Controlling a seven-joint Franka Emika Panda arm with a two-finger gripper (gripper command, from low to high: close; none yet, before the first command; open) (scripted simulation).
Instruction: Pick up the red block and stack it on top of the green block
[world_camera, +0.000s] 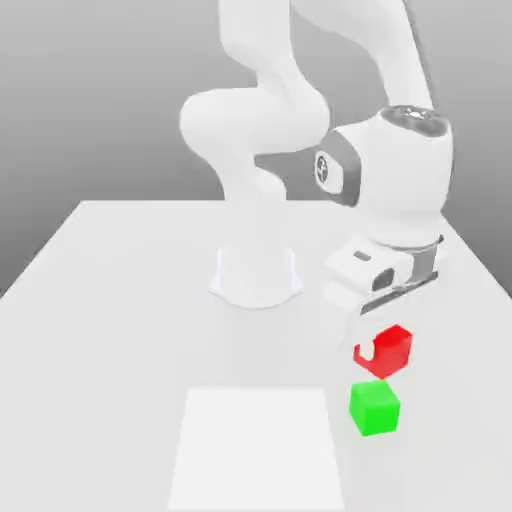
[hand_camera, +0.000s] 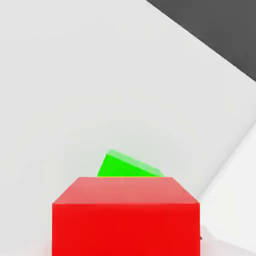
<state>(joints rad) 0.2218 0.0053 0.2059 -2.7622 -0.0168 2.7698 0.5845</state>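
Gripping 1 unmarked red block

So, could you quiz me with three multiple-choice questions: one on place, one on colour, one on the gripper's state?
1. Where is the green block?
A) Inside a bowl
B) On the table
C) On top of the red block

2. What colour is the arm, mostly?
A) White
B) Blue
C) Yellow

3. What is the gripper doing?
A) Hanging open and empty
B) Gripping the green block
C) Gripping the red block

Right letters:
1 B: it sits on the tabletop.
2 A: its links look white, with grey parts.
3 C: the red block is held, close in the hand view.
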